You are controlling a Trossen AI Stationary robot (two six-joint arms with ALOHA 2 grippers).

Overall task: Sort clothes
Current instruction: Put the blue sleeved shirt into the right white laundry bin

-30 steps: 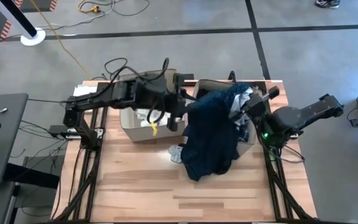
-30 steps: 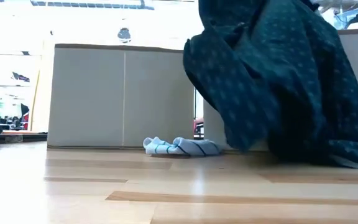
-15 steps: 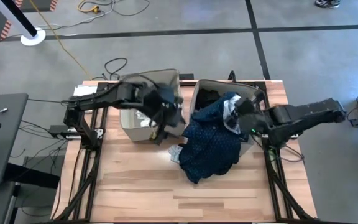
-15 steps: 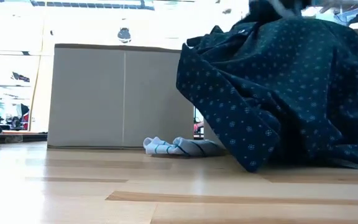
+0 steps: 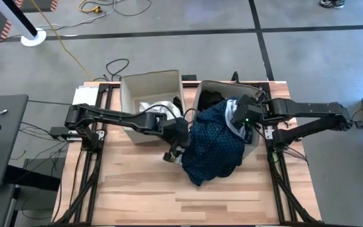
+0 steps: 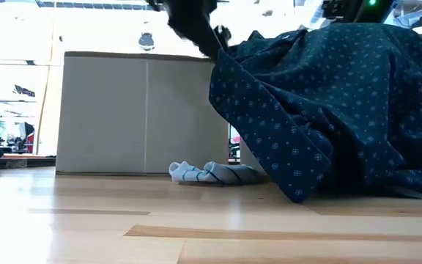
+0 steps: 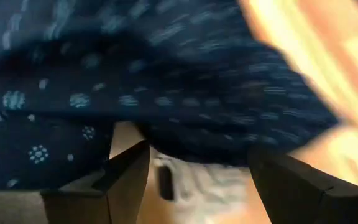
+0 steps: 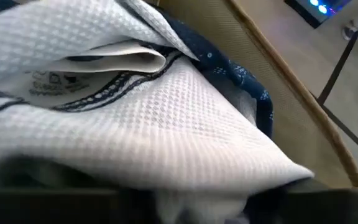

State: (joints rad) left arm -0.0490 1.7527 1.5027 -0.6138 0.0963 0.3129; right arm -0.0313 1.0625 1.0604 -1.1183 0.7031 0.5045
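Note:
The navy dotted garment (image 5: 216,145) is draped over the front wall of the right beige box (image 5: 201,88). Its lower part lies on the table (image 6: 321,110). My right gripper (image 5: 239,118) is over that box at the garment's collar, open. The collar's white waffle lining (image 8: 166,112) fills its wrist view. My left gripper (image 5: 174,151) hangs open at the garment's left edge, with dotted cloth (image 7: 166,74) just ahead of its fingers. Below it a small light blue striped garment (image 6: 211,174) lies on the table in front of the boxes. My left gripper: a dark finger (image 6: 215,40) shows against the garment's upper left edge, but I cannot tell whether it touches. My right gripper: the white lining (image 8: 197,202) bulges between its fingers from above; the cloth hides the fingertips, so touch cannot be told.
The left beige box (image 5: 150,79) stands beside the right one and has white clothes (image 5: 153,110) in it. Bare wooden table (image 5: 137,189) stretches toward the near edge. A narrow gap (image 6: 233,147) separates the two boxes.
The dotted garment, held high a second ago, has sunk onto the right box and hangs down its front. My left gripper has come away from it, moving from over the left box toward the near edge and down. My right gripper has moved left over the right box.

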